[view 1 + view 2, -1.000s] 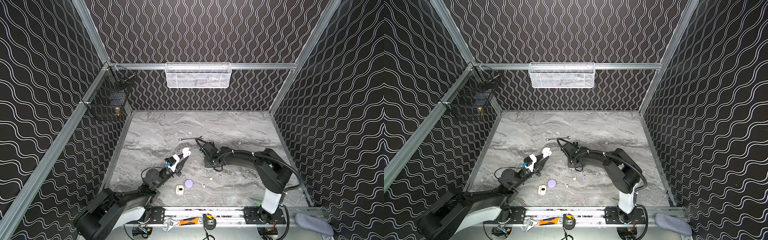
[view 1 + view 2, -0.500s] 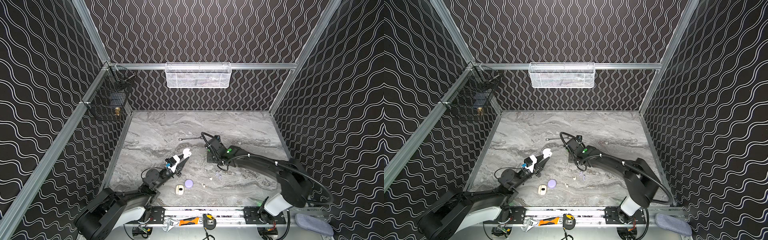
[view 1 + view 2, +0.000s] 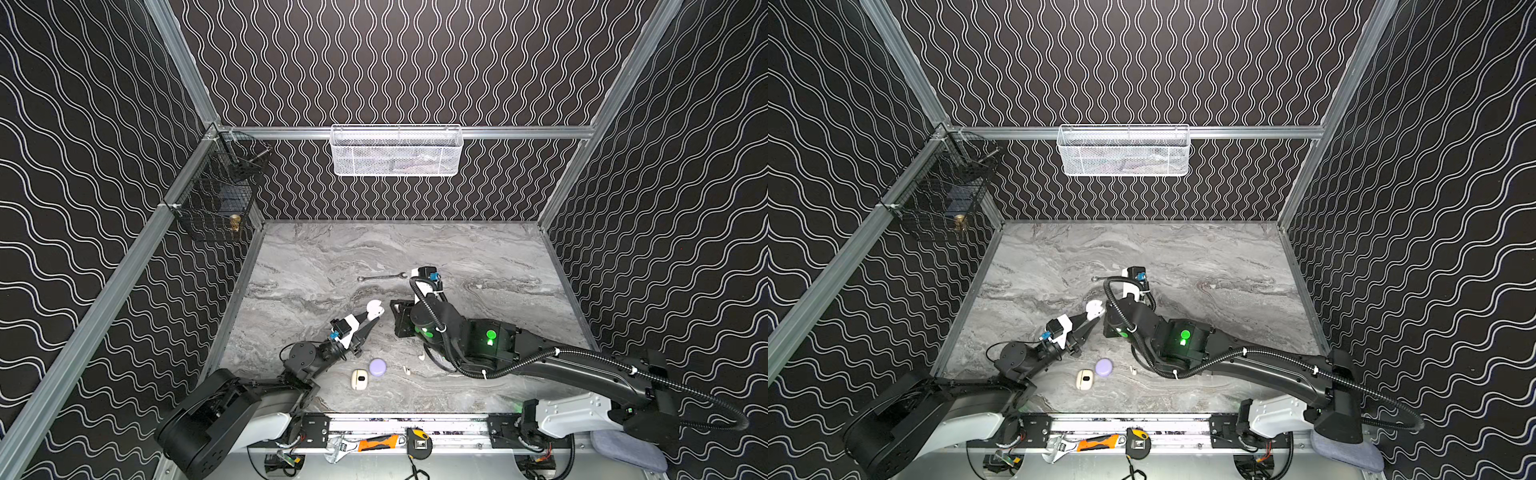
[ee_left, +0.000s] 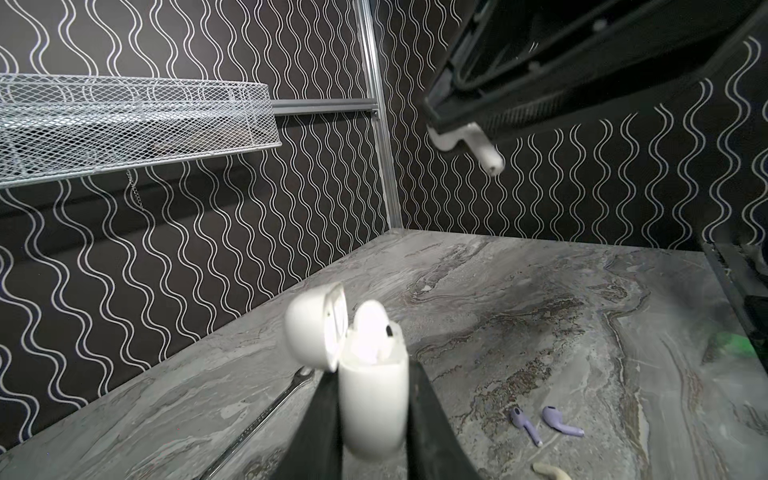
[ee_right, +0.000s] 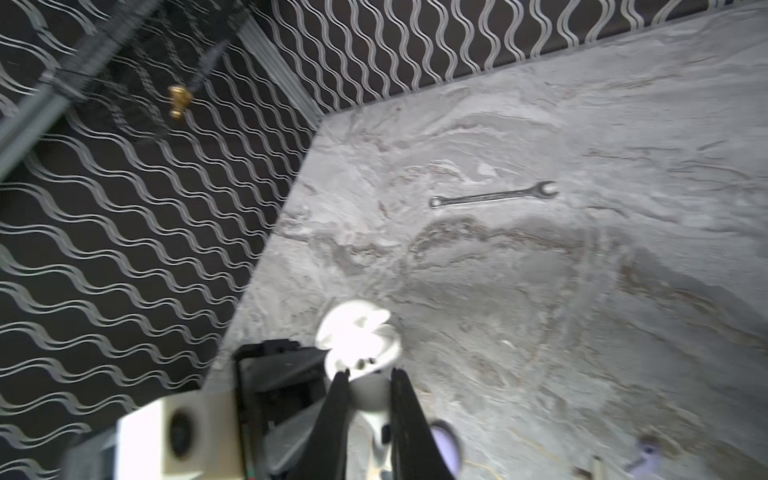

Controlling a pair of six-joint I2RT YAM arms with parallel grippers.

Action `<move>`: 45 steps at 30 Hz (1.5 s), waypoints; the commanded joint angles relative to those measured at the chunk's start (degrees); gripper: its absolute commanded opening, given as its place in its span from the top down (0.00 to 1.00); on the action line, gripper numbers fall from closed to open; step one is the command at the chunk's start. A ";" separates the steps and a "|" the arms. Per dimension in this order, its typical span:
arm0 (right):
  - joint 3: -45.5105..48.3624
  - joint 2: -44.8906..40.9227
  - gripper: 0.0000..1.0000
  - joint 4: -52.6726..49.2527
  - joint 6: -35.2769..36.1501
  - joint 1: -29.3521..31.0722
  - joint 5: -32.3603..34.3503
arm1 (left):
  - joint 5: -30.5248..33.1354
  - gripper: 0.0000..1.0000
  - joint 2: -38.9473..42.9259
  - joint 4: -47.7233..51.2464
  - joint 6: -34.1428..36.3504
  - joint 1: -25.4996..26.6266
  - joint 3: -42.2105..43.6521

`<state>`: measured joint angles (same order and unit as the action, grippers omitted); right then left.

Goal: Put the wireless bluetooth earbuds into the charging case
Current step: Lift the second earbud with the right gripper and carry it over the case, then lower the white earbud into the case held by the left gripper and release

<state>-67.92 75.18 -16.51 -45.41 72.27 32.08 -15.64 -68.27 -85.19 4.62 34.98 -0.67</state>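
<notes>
Charging case (image 4: 372,415): white, glossy and rounded, with the lid hinged open and tipped back. One white seated earbud (image 4: 376,332) stands in a well, its head above the rim. The left fingers (image 4: 320,424) are closed on the case body from both sides and hold it raised over the surface (image 3: 478,257), just left of centre in both top views. The right fingers (image 5: 336,415) stand narrow, pinching a second white earbud (image 5: 370,401) by its head with the stem free. It is near the open case and not touching it. A steel wrench (image 3: 382,277) lies flat behind the case, its right end at the right wrist. A lavender case (image 3: 377,367) and a cream case (image 3: 358,379) sit side by side at lower centre. Two lavender earbuds (image 4: 524,424) and a cream earbud (image 4: 548,471) lie loose on the surface. The right arm (image 3: 478,345) stretches across the lower right and hides the surface beneath it. Two pale specks (image 3: 405,369) beside it are too small to identify.
</notes>
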 commanded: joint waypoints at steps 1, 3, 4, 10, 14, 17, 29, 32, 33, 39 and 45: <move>1.71 0.32 0.86 8.90 -0.91 1.29 1.98 | -1.06 1.00 0.59 -3.28 -0.11 -0.02 0.12; 3.23 0.56 0.86 11.87 -0.59 1.53 2.00 | -1.06 1.00 0.60 -3.24 -0.23 -0.08 0.05; 3.61 0.67 0.86 12.45 -0.74 1.51 2.11 | -1.27 1.00 0.47 -3.42 -0.27 -0.02 0.00; 5.30 2.03 0.86 15.49 -0.59 1.53 2.44 | -1.56 1.00 1.10 -3.41 -0.14 -0.07 0.17; 5.43 3.22 0.86 16.43 -0.48 1.52 2.16 | -2.10 1.00 1.30 -3.41 -0.10 -0.03 0.17; 5.64 3.84 0.86 16.95 -0.20 1.54 2.11 | -2.13 1.00 1.31 -3.47 -0.21 -0.06 0.23; 9.37 4.79 0.83 23.16 5.67 1.42 4.72 | -2.97 1.00 2.22 -2.94 -0.13 -0.08 0.18; 9.64 4.86 0.83 23.82 6.31 1.39 4.89 | -3.24 1.00 2.25 -2.66 -0.14 -0.05 0.14; 9.65 4.88 0.83 24.13 6.62 1.46 4.80 | -3.26 1.00 2.25 -2.70 -0.08 -0.02 0.10; 9.55 5.36 0.83 25.08 7.68 1.40 4.40 | -3.36 1.00 1.55 -3.41 -0.14 -0.02 0.07; 9.52 6.28 0.84 25.24 8.59 1.47 4.10 | -3.35 1.00 1.77 -3.00 -0.27 -0.01 0.05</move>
<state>-58.37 81.06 6.92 -37.85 73.65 35.70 -18.44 -66.67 -86.41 4.62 34.98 -0.40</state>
